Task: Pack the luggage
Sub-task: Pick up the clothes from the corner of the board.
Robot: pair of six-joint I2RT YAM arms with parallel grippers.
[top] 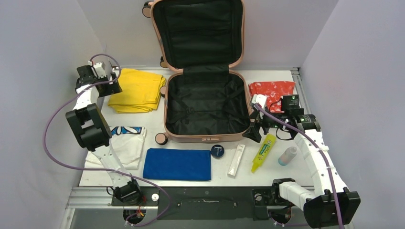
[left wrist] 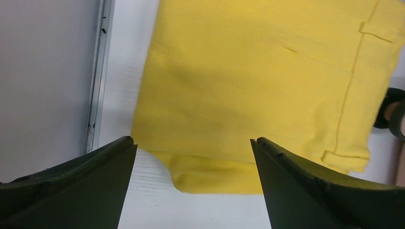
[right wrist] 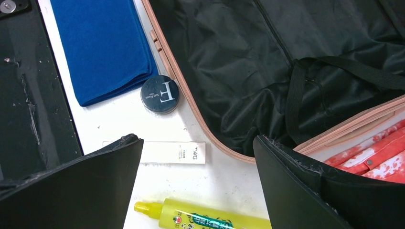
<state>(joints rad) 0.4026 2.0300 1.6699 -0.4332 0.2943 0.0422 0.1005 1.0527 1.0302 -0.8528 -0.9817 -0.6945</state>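
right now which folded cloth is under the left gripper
The yellow cloth, beside the luggage: the open left gripper hangs over its edge. Blue cloth, white cloth, red cloth lie elsewhere.

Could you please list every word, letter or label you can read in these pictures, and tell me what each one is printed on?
"F": large white letter on the lid of the round dark tin; the small line below it is too small to read.
"TWG": at one end of the slim white box; the tiny print beside it is unreadable.
Yellow tube: green print and a red emblem, too blurred to read.
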